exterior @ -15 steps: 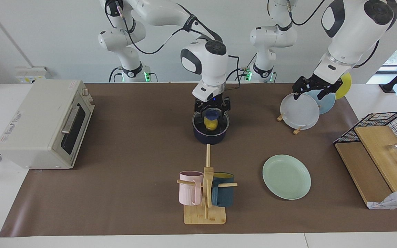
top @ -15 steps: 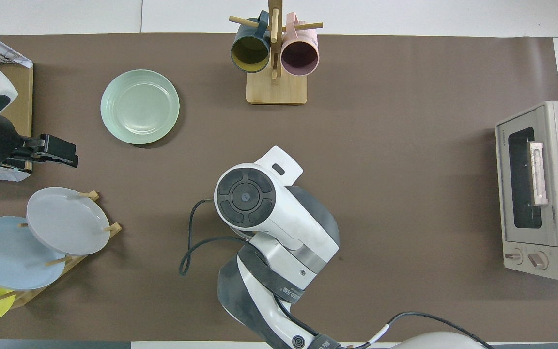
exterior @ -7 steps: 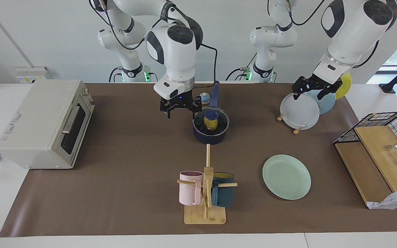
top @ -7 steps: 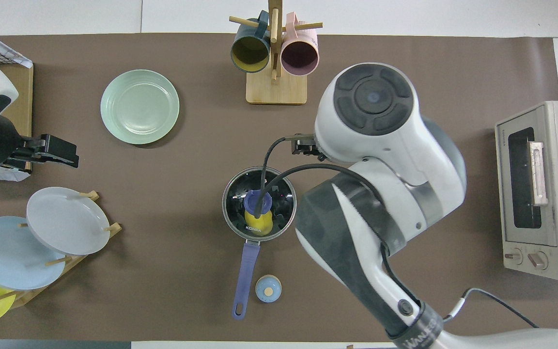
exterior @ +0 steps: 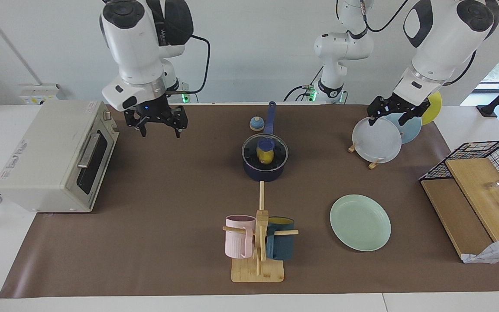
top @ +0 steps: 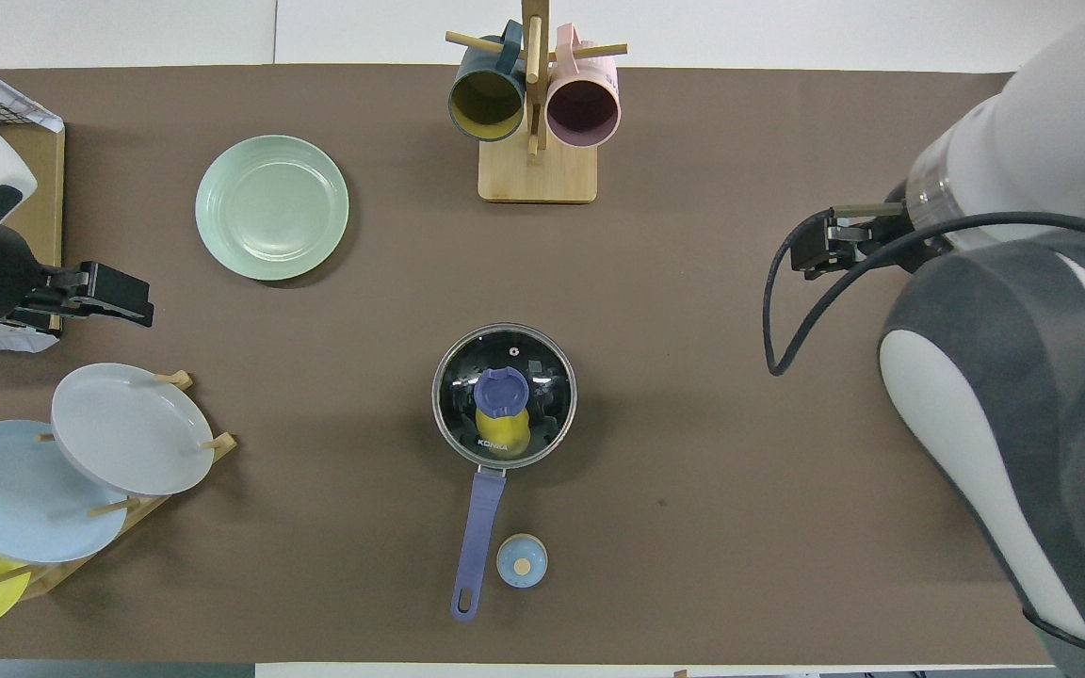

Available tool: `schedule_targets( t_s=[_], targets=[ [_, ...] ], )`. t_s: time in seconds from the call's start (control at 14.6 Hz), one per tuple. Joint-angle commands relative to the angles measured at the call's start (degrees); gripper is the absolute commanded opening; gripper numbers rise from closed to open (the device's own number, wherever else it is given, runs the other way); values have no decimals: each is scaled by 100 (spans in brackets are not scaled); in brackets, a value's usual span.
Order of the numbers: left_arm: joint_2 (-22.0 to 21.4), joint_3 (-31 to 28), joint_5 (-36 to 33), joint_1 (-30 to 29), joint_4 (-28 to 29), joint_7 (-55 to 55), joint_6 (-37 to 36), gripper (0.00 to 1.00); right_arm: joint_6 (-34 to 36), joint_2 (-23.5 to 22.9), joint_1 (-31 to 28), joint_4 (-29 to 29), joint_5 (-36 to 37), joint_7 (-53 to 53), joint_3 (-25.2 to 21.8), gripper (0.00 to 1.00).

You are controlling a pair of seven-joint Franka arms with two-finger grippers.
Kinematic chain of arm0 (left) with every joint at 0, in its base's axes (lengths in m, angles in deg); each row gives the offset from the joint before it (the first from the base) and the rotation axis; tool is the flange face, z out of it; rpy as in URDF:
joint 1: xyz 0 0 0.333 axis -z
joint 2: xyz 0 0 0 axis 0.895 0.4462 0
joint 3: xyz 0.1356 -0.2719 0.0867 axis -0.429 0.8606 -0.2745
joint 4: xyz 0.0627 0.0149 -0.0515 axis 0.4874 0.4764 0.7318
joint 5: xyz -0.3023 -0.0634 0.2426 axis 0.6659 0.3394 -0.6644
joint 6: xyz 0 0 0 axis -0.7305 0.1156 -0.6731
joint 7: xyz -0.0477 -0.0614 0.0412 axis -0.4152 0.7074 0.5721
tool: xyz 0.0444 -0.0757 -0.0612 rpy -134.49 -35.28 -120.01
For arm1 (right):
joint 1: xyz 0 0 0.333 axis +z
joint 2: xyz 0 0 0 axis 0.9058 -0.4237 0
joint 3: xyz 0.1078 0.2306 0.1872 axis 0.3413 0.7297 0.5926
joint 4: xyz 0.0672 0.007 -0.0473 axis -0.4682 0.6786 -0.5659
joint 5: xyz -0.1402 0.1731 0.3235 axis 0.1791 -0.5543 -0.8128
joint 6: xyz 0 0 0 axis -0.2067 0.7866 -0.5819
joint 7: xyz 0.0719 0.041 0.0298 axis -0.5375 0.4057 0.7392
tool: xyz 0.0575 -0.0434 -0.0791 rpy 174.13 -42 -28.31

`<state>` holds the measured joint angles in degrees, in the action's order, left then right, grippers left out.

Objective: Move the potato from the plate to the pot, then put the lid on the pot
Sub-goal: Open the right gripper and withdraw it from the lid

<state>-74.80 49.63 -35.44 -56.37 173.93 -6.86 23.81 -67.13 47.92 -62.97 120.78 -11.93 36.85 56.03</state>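
The navy pot [exterior: 265, 170] [top: 463, 370] stands mid-table, its long handle [top: 477, 537] pointing toward the robots. The glass lid [exterior: 277, 152] [top: 542, 377] sits on it, blue knob [exterior: 266, 143] [top: 502, 389] up. The yellow potato [exterior: 265, 157] [top: 503, 431] shows through the glass, inside the pot. The mint-green plate [exterior: 360, 222] [top: 272, 207] lies bare, farther from the robots, toward the left arm's end. My right gripper [exterior: 159, 130] [top: 816, 250] is open and empty, up in the air next to the toaster oven. My left gripper [exterior: 390, 120] [top: 119, 303] waits open over the plate rack.
A toaster oven [exterior: 59, 156] [top: 1051, 367] stands at the right arm's end. A mug rack [exterior: 258, 242] [top: 536, 113] stands farther out than the pot. A small bell [exterior: 256, 124] [top: 522, 561] sits beside the pot handle. A plate rack [exterior: 376, 139] and a wire basket [exterior: 483, 169] are at the left arm's end.
My right gripper let go of the lid's knob, rose and swung away to the toaster oven's side. The lid stays on the pot. The left arm has not moved.
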Motion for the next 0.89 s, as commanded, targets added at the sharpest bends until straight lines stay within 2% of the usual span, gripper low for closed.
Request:
schedule_targets(
  t_s=[0.0, 0.21, 0.34, 0.55, 0.76, 0.82],
  targets=[
    [-14, 1, -109, 25, -7, 90, -104, 100, -1, 126, -47, 196, -85, 28, 73, 100],
    [-14, 1, -109, 25, -7, 90, -104, 100, 114, 354, -239, 556, -85, 211, -32, 100],
    [-14, 1, -109, 25, -7, 90, -104, 100, 131, 329, -224, 504, -119, 816, -548, 100],
    [-14, 1, -109, 25, -16, 90, -104, 100, 70, 354, 198, 539, -251, 1231, -1209, 100],
    [-14, 1, -109, 25, -16, 90, -104, 100, 17, 819, 190, 1100, -252, 1188, -1210, 100],
    [-14, 1, -109, 25, -16, 90, -104, 100, 43, 847, 181, 1102, -252, 1223, -1210, 100]
  ],
)
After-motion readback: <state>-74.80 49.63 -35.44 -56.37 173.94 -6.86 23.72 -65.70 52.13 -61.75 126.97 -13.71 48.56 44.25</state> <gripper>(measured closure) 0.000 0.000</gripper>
